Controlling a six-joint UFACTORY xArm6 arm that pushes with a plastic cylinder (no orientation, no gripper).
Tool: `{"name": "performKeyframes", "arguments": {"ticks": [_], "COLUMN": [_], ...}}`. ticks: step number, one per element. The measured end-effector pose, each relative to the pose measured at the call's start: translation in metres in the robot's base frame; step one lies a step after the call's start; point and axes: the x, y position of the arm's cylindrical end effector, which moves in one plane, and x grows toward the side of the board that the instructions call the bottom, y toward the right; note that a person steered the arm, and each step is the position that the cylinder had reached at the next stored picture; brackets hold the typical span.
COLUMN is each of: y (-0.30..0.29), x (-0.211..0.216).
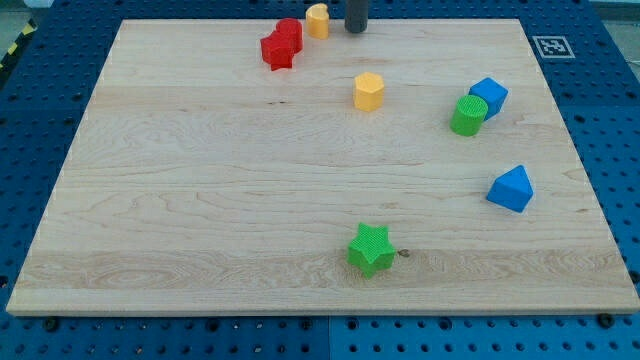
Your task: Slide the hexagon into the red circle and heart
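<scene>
- Eight small coloured plastic blocks lie on the pale wooden worktop (200, 200), which sits on a blue perforated base (620, 120); a black-and-white square marker (552, 46) is fixed at the worktop's far right corner.
- No pincer is fitted to this arm; it ends in a straight dark rod, so there is no wide or narrow state to tell; my tip (355, 30) rests at the view's top edge, a little right of centre.
- The yellow hexagon block (368, 91) lies below my tip and slightly to its right, near but clearly apart from it; bare wood shows between them.
- Two red blocks, the red circle block (290, 32) and the red star block (277, 52), sit touching each other at the view's top, to the left of my tip; the star is just below and left of the circle; their exact outlines are hard to make out.
- A second yellow block (317, 20), rounded in shape, stands just right of the red circle and just left of my tip.
- The hexagon is well to the lower right of the red pair, not touching them.
- On the view's right, a green cylinder block (467, 115) touches a blue cube block (489, 96); a blue triangular block (511, 189) lies below them, apart.
- A green star block (371, 249) sits alone near the view's bottom centre.
</scene>
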Motion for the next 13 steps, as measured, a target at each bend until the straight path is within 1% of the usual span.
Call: {"name": "performKeyframes", "arguments": {"ticks": [1,2,3,4,5,6,8,9,10,11,12,13], "y": [-0.004,-0.046,-0.066,-0.024,0.032,0.044,-0.038,-0.042,-0.001,0.053,0.054,0.062], "x": [-0.002,-0.001,0.002,0.001,0.028,0.098,0.152,0.197,0.225,0.202,0.120,0.134]}}
